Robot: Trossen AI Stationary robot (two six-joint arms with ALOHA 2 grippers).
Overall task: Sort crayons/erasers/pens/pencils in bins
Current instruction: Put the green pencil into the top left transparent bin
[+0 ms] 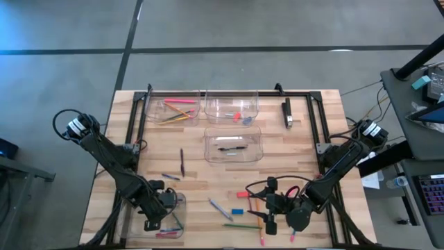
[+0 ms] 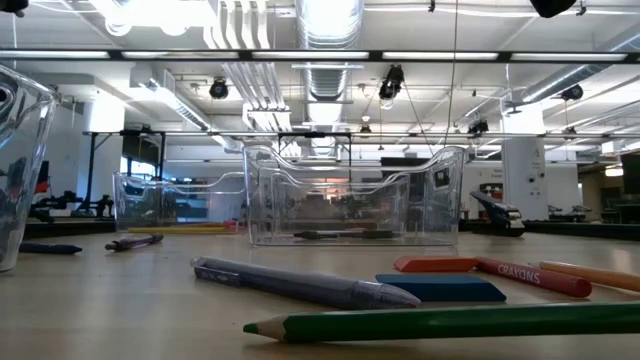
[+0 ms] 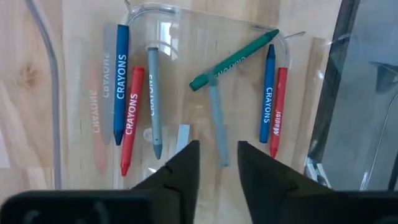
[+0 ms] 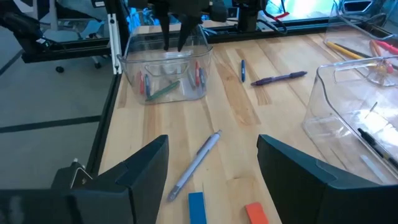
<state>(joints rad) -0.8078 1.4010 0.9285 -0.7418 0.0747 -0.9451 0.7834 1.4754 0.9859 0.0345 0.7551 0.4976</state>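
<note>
My left gripper (image 3: 217, 152) hangs open over the near-left bin (image 1: 179, 203), pointing steeply down, with nothing between its fingers. On the bin's floor lie several crayons: blue (image 3: 120, 81), red (image 3: 130, 118) and grey (image 3: 153, 99) ones. A green crayon (image 3: 233, 60) lies aslant with one end against the bin's wall. A grey-blue crayon (image 3: 217, 121) lies just ahead of the fingertips. My right gripper (image 4: 211, 180) stands open above the table near its front edge, over a grey pen (image 4: 196, 158) and a blue eraser (image 4: 196, 208).
Pencils lie in the far-left bin (image 1: 177, 110), erasers in the far-middle bin (image 1: 232, 107) and pens in the centre bin (image 1: 232, 146). Loose on the table are a purple pen (image 1: 182, 163), a green stick (image 2: 450, 322), a red crayon (image 2: 520, 272) and an orange eraser (image 2: 435, 264).
</note>
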